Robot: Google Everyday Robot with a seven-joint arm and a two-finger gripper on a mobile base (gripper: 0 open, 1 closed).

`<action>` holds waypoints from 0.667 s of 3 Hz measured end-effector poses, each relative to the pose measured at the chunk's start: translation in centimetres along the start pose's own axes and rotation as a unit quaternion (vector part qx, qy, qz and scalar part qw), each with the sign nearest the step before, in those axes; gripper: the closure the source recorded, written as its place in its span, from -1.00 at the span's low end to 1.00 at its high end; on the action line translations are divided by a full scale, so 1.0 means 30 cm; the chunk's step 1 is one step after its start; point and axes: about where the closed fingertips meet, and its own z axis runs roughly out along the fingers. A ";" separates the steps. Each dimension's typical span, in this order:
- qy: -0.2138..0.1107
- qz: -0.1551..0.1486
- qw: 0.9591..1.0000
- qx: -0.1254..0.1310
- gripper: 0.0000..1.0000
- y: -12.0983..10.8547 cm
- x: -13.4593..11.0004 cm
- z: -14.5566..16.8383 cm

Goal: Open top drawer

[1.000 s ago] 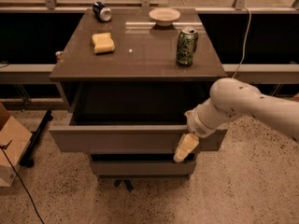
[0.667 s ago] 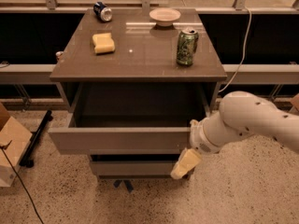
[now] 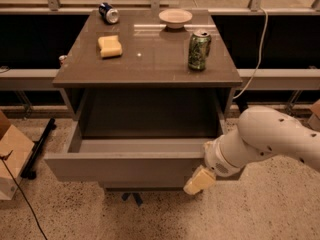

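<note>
The top drawer (image 3: 125, 166) of the grey-brown cabinet is pulled far out, showing its deep grey box and plain flat front panel. My gripper (image 3: 199, 180) hangs at the right end of that front panel, just below its top edge, at the tip of the white arm (image 3: 270, 139) coming in from the right. The lower drawer fronts are hidden under the open drawer.
On the cabinet top (image 3: 150, 66) stand a green can (image 3: 198, 50), a yellow sponge (image 3: 110, 46), a white bowl (image 3: 175, 17) and a blue can lying down (image 3: 108, 13). A cardboard box (image 3: 11, 154) sits on the floor at left. A cable (image 3: 260, 54) hangs at right.
The drawer has come further out toward me. My gripper and arm have moved toward me with the front panel.
</note>
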 end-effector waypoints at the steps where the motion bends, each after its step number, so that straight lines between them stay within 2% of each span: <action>1: 0.004 0.014 1.000 -0.007 -0.02 0.055 0.030 -0.013; 2: 0.004 0.014 1.000 -0.007 0.44 0.053 0.030 -0.013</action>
